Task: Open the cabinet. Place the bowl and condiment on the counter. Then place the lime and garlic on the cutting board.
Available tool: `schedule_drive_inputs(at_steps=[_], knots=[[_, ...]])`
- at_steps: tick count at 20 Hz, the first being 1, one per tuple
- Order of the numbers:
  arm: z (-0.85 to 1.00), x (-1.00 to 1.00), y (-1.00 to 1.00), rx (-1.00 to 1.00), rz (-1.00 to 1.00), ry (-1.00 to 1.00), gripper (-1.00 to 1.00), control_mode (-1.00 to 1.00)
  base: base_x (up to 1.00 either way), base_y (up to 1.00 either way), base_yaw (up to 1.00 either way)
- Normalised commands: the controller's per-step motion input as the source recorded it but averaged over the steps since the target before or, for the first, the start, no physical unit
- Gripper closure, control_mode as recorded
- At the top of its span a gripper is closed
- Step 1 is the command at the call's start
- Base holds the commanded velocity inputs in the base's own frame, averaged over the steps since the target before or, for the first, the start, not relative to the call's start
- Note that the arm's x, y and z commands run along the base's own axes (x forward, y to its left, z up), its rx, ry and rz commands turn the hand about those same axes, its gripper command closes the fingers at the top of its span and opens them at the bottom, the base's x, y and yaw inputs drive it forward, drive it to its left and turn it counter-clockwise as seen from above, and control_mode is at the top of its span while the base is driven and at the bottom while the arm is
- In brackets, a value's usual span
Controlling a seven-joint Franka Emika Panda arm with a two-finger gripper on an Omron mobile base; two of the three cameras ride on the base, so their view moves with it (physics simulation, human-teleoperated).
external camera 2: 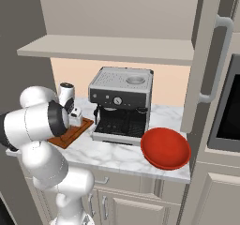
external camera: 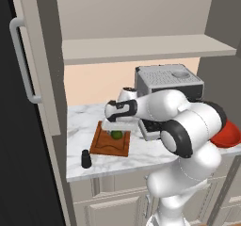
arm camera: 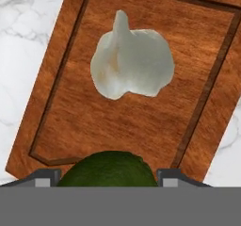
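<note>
- A white robot arm reaches from the lower right of the left base view, its tool point(external camera: 116, 126) poised over the cutting board point(external camera: 104, 146) at the centre of the frame.
- In the hand view, the two dark tips of the tool point(arm camera: 109, 178) stand apart at the bottom edge with the lime point(arm camera: 109, 172) between them; whether they press on the fruit or merely flank it cannot be told.
- The lime point(external camera: 116, 135) shows as a dark-green spot on the board, directly under the tool.
- The garlic point(arm camera: 132, 62) lies on the cutting board point(arm camera: 75, 126), in the upper middle of the hand view, apart from the lime.
- The condiment bottle point(external camera: 85, 159) stands upright on the marble desk point(external camera: 80, 128), just off the board's lower-left corner.
- The red bowl point(external camera 2: 165, 148) rests on the desk point(external camera 2: 117, 156) at the lower right of the right base view, just in front of the coffee machine point(external camera 2: 121, 104) and to its right.
- The cabinet point(external camera: 141, 48) stands open across the top of the frame, its shelf bare, with one door point(external camera: 35, 65) and its long silver handle at the left.
</note>
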Motion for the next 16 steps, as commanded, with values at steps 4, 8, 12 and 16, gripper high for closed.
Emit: schedule_drive_inputs(at_steps=[4, 8, 12, 16], knots=[[-0.32, 0.24, 0.01, 0.0, -0.09, 0.0, 1.0, -1.0, 0.0, 0.0, 0.0], [-0.21, 0.24, 0.0, 0.0, -0.08, 0.0, 1.0, -1.0, 0.0, 0.0, 0.0], [-0.18, 0.21, 0.01, 0.0, -0.07, 0.0, 1.0, -1.0, 0.0, 0.0, 0.0], [-0.13, 0.11, 0.02, 0.0, -0.07, 0.0, -1.0, -1.0, 0.0, 0.0, 0.0]])
